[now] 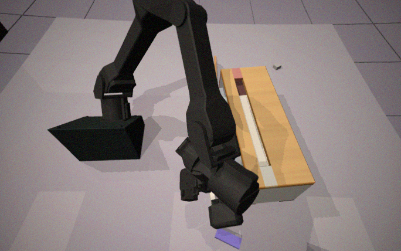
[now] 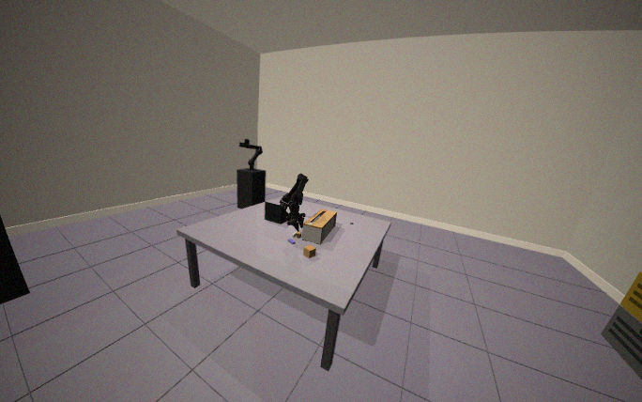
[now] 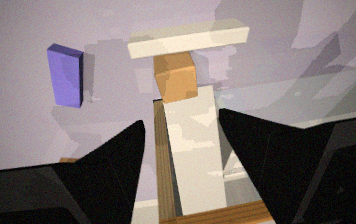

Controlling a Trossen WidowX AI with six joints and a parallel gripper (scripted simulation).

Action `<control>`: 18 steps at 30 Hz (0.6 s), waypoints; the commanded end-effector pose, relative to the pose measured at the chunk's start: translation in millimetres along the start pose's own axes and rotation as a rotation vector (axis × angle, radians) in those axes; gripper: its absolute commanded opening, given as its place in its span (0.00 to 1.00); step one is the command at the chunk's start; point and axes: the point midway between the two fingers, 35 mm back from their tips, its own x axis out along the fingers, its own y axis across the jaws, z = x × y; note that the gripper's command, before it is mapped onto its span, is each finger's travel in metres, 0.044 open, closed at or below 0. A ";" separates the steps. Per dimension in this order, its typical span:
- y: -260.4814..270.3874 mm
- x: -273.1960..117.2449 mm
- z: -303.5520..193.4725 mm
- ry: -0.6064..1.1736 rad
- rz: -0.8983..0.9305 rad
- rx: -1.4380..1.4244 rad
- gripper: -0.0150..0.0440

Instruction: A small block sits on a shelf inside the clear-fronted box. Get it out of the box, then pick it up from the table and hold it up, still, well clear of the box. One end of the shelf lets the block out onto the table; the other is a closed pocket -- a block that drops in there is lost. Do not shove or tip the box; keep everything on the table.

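The small orange block (image 3: 176, 82) (image 2: 298, 234) sits outside the box, on the table between the foot of the pale ramp (image 3: 195, 155) and a cream bar (image 3: 190, 41). The arm hides the block in the top view. The wooden-topped box (image 1: 284, 130) (image 2: 322, 219) stands upright, with a long slot in its top. My gripper (image 1: 207, 207) (image 3: 181, 119) is open and empty, low beside the box's near end. In the wrist view the fingertips stand either side of the ramp, with the block beyond them, not between them.
A purple block (image 1: 228, 238) (image 2: 291, 240) (image 3: 65, 77) lies near the orange block. A larger brown block (image 2: 309, 252) stands past the box's near end. A small grey piece (image 1: 277, 67) lies beyond the far end. The black arm base (image 1: 100, 142) stands to the left.
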 end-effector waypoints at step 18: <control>0.9 22.2 4.2 0.020 0.011 -0.012 0.74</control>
